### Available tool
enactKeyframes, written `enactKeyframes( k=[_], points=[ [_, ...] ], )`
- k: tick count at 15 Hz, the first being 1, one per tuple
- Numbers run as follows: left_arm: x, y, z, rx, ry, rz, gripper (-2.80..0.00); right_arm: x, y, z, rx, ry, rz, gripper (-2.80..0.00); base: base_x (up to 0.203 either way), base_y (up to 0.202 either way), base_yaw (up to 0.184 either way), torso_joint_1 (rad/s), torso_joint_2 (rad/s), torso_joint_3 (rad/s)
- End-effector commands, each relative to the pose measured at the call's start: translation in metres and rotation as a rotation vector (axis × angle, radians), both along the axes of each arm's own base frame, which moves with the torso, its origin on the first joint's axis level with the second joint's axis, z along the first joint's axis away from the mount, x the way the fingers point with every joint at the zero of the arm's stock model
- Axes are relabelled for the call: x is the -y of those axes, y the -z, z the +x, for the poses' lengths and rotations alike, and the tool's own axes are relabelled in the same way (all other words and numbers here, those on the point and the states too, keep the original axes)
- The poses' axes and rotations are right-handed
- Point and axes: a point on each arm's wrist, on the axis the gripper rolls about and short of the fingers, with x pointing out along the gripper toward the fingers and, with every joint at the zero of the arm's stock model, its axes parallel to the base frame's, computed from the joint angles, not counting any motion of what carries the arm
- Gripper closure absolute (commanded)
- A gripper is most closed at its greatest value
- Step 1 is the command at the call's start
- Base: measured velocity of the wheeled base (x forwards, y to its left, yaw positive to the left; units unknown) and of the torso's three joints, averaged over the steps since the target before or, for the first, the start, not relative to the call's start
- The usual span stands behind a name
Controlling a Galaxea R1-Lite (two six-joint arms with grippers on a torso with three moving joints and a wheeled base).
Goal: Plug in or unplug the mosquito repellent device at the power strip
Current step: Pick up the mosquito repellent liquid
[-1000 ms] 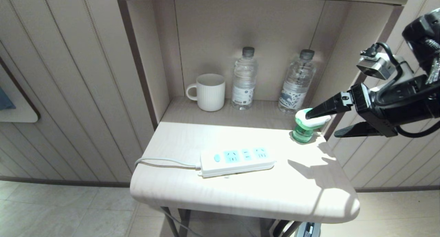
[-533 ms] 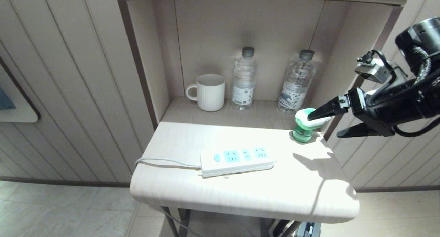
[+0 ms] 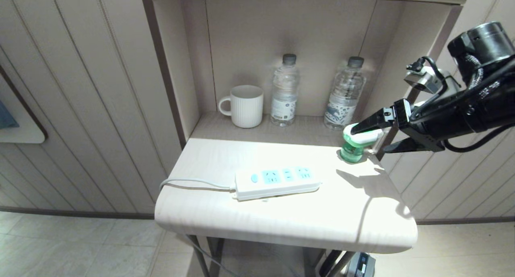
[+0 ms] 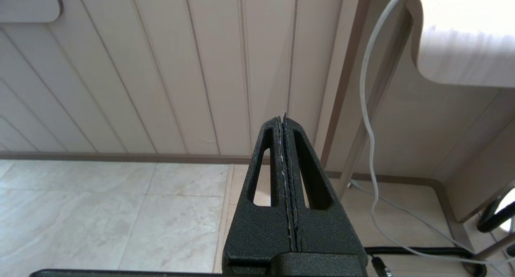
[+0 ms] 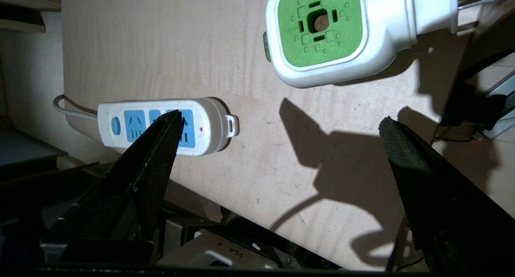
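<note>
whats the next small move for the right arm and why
Probably ease the right end effector down and forward until its open fingers straddle the mosquito repellent device, then close. The device stands unplugged at the table's right rear edge, apart from the power strip; in the right wrist view it sits ahead of the fingertips, not between them.

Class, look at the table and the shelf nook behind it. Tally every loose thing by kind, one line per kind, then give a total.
Water bottles: 2
Mug: 1
Power strip: 1
Repellent device: 1
Total: 5
</note>
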Motion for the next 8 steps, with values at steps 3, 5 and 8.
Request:
enactKeyframes(
  k=[3,5,8],
  points=[
    [0.000,0.000,0.000,0.000,0.000,0.000,0.00,0.000,0.006,-0.001,-0.023,-0.001,-0.001,-2.80,0.000,0.000,0.000,0.000,0.00,0.000],
    [0.000,0.000,0.000,0.000,0.000,0.000,0.00,0.001,0.003,-0.012,-0.014,-0.006,0.000,-2.80,0.000,0.000,0.000,0.000,0.00,0.000],
    [0.000,0.000,0.000,0.000,0.000,0.000,0.00,0.003,0.003,-0.031,-0.012,-0.007,0.000,-2.80,0.000,0.000,0.000,0.000,0.00,0.000]
  ],
)
